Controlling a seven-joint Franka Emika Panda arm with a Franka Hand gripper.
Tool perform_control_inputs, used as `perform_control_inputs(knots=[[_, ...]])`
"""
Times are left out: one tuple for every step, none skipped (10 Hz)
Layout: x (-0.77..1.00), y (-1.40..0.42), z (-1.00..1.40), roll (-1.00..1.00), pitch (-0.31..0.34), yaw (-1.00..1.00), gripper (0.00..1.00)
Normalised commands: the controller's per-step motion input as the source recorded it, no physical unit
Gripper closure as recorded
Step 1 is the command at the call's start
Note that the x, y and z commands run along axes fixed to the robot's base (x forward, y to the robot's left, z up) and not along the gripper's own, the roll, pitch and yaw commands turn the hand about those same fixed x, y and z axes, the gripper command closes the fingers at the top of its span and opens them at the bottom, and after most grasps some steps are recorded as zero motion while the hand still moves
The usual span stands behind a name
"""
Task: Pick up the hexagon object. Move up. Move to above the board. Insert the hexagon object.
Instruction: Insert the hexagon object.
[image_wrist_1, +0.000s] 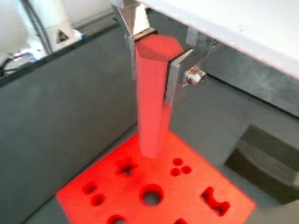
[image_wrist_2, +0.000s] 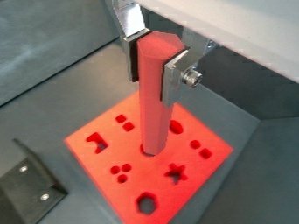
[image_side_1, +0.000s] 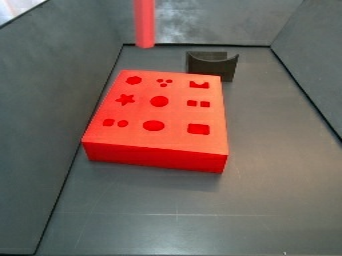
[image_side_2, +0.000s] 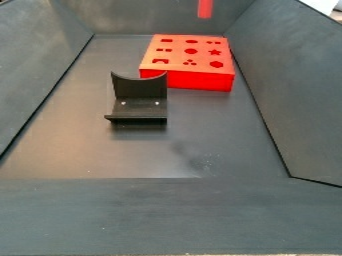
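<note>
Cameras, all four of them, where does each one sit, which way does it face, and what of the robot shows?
Wrist view: on the wrist, looking down the rod held by the gripper onto the board.
Wrist view: same mount, opposite side; fingers, rod, board, fixture.
Side view: high, board near, fixture behind; only the rod's lower end shows.
Side view: high, fixture near, board far.
All share the board and rod.
</note>
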Motion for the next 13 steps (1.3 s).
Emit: perform_control_inputs(knots=[[0.00, 0.68, -0.21, -0.31, -0.340, 0.00, 1.00], [-0.25, 0.66, -0.48, -0.10, -0.306, -0.06, 1.00], [-0.45, 0.41, -0.59, 0.03, -0.287, -0.13, 1.00], [-0.53, 0.25, -0.61, 0.10, -0.270, -0.15, 1.00], [-0.45, 0.07, -0.59, 0.02, -0.316, -0.17, 1.00], [-0.33, 0.00, -0.50, 0.00, -0.373, -0.09, 1.00], [-0.08, 0.00, -0.52, 0.00, -0.296, -0.01, 1.00], [0.08, 0.00, -0.43, 0.05, -0.114, 0.00, 1.00], [0.17, 0.00, -0.45, 0.09, 0.000, 0.00, 1.00], [-0.05, 0.00, -0.43, 0.11, 0.000, -0.04, 1.00], [-0.16, 0.00, -0.36, 0.08, 0.000, 0.00, 1.00], [-0.21, 0.00, -0.19, 0.11, 0.031, 0.00, 1.00], [-0.16, 0.00, 0.00, 0.13, 0.051, -0.04, 1.00]])
